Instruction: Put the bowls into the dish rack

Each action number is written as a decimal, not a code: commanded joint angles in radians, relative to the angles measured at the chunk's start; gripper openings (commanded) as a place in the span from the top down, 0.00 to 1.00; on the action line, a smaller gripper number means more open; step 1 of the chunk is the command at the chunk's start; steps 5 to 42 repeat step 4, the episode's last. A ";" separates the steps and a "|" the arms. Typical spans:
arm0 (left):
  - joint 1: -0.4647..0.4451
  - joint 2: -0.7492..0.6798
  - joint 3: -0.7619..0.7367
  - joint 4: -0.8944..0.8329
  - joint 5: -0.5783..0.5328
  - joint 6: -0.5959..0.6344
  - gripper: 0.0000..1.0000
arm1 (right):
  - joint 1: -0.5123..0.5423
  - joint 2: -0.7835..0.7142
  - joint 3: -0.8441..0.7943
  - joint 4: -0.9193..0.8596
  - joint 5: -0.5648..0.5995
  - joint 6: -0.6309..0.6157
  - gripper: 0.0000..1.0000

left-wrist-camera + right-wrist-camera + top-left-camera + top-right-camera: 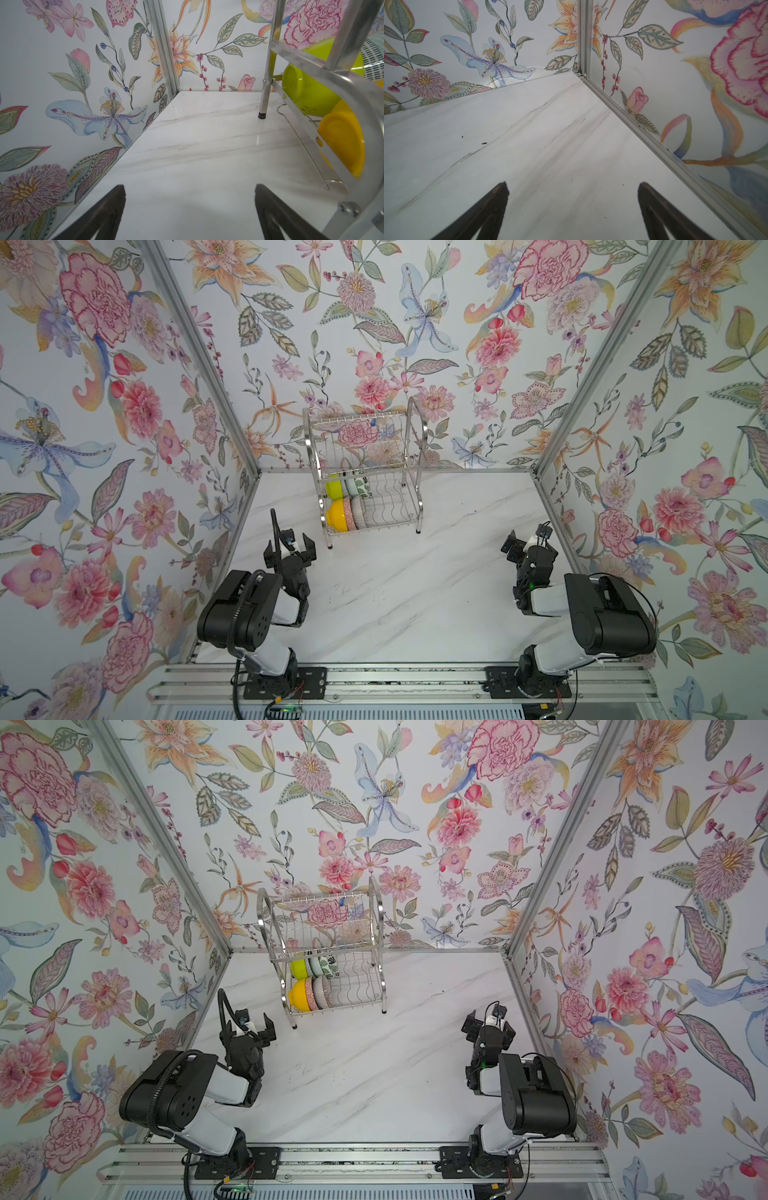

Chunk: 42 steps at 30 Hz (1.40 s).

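Left claw [289,545] and right claw [527,540]: both wide, empty, lower frame. Bowls [337,514] stand on edge in dish rack [417,435], centre frame.

The dish rack [301,59] is cut off only in the left wrist view; packed bowls [357,512] hide one another.

Both top views look down; wrist views skim the table [207,145]
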 commanded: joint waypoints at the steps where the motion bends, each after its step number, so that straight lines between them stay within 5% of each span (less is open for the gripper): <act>1: 0.004 -0.004 0.015 0.002 0.012 0.001 0.01 | 0.000 -0.004 0.009 -0.008 -0.002 0.008 0.02; 42: 0.004 -0.005 0.015 0.003 0.013 0.002 0.01 | 0.001 -0.008 0.001 0.003 -0.012 0.001 0.01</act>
